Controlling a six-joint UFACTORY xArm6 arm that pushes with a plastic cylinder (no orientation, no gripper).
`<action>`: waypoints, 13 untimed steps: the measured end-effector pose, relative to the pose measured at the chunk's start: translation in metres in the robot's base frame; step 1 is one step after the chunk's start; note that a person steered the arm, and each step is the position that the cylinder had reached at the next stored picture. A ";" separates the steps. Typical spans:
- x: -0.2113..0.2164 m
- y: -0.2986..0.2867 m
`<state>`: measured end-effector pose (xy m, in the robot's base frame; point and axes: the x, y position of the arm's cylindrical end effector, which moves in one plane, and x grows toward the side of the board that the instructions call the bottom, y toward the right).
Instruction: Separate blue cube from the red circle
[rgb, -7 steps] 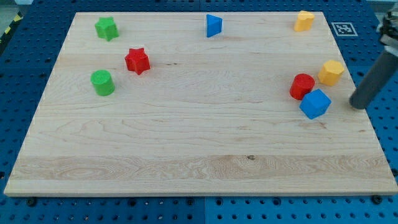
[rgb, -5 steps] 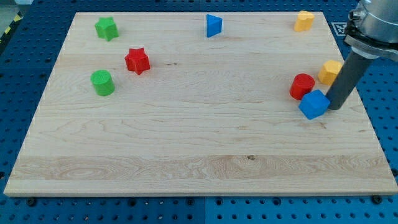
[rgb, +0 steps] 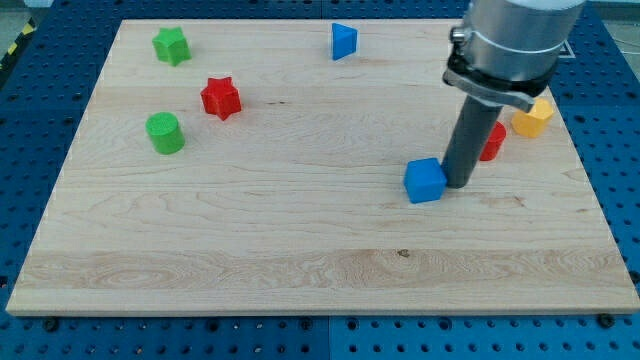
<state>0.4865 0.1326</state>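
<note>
The blue cube lies on the wooden board, right of centre. My tip stands on the board right against the cube's right side. The red circle is behind the rod, up and to the right of the cube; the rod hides only its left edge. A clear gap of board separates the cube from the red circle.
A yellow block lies right of the red circle. A blue triangle is at the top centre. A green star, a red star and a green cylinder lie at the left. The arm hides the top right corner.
My tip has swept left from the board's right edge and pushed the blue cube left and slightly down, away from the red circle. The other blocks have not moved.
</note>
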 end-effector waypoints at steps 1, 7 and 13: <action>0.001 -0.019; 0.004 -0.094; 0.032 -0.170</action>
<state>0.5183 -0.0371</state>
